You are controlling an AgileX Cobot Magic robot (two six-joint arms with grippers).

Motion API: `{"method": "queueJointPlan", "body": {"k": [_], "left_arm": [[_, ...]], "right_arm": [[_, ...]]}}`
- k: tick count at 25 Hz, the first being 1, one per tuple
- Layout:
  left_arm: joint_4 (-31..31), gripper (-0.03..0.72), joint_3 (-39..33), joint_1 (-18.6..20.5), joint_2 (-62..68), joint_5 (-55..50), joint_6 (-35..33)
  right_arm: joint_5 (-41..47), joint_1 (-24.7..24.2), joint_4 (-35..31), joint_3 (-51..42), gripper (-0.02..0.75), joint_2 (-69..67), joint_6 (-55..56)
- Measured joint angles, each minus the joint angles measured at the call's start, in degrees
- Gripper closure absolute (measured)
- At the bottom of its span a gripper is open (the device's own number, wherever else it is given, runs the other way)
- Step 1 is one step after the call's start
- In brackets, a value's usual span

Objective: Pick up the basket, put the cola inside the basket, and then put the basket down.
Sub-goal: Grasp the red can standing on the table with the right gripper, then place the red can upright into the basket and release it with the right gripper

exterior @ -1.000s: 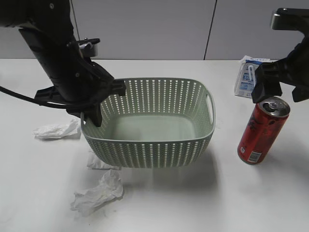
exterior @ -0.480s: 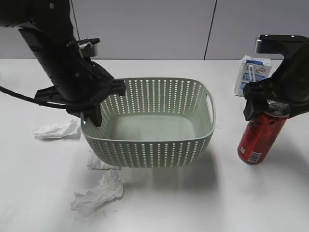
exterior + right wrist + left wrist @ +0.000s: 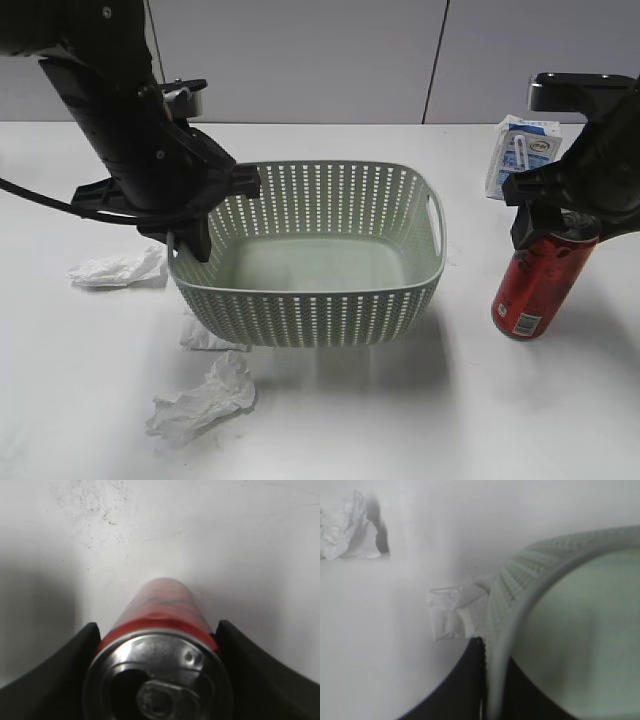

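Note:
The pale grey-green basket [image 3: 310,310] is in the middle of the table. My left gripper [image 3: 195,240] is shut on its left rim; in the left wrist view the rim [image 3: 520,575] runs between the two dark fingers of the gripper [image 3: 492,650]. A shadow under the basket suggests it hangs slightly off the table. The red cola can [image 3: 530,285] stands upright on the table to the right of the basket. My right gripper [image 3: 555,235] is down over the can's top, and in the right wrist view its fingers [image 3: 87,640] press both sides of the can [image 3: 162,610].
A blue-and-white carton [image 3: 515,155] stands behind the can. Crumpled tissues lie left of the basket [image 3: 115,268], in front of it [image 3: 200,400] and partly under its left corner [image 3: 205,335], the last also in the left wrist view [image 3: 452,612].
My right gripper has come down from above the can to sit around its top. The can, the basket and my left arm have not moved.

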State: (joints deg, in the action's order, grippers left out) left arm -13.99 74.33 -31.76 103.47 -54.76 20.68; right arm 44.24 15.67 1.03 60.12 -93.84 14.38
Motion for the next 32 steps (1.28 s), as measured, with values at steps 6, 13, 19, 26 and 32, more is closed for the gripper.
{"method": "queueJointPlan", "body": {"k": [6, 13, 19, 26, 32], "left_arm": [[0.0, 0.691, 0.0, 0.0, 0.0, -0.2, -0.1], [0.0, 0.691, 0.0, 0.0, 0.0, -0.2, 0.0], [0.1, 0.691, 0.0, 0.0, 0.0, -0.2, 0.0], [0.3, 0.691, 0.0, 0.0, 0.0, -0.2, -0.1], [1.5, 0.691, 0.0, 0.0, 0.0, -1.1, 0.0]], "right_arm": [[1.5, 0.0, 0.0, 1.5, 0.236, 1.6, -0.6], [9.1, 0.0, 0.0, 8.0, 0.235, 7.5, -4.8], [20.1, 0.0, 0.0, 16.5, 0.236, 8.8, -8.4], [24.0, 1.8, -1.0, 25.3, 0.236, 9.0, -9.0], [24.2, 9.6, -1.7, 30.3, 0.236, 9.1, -9.1]]}}
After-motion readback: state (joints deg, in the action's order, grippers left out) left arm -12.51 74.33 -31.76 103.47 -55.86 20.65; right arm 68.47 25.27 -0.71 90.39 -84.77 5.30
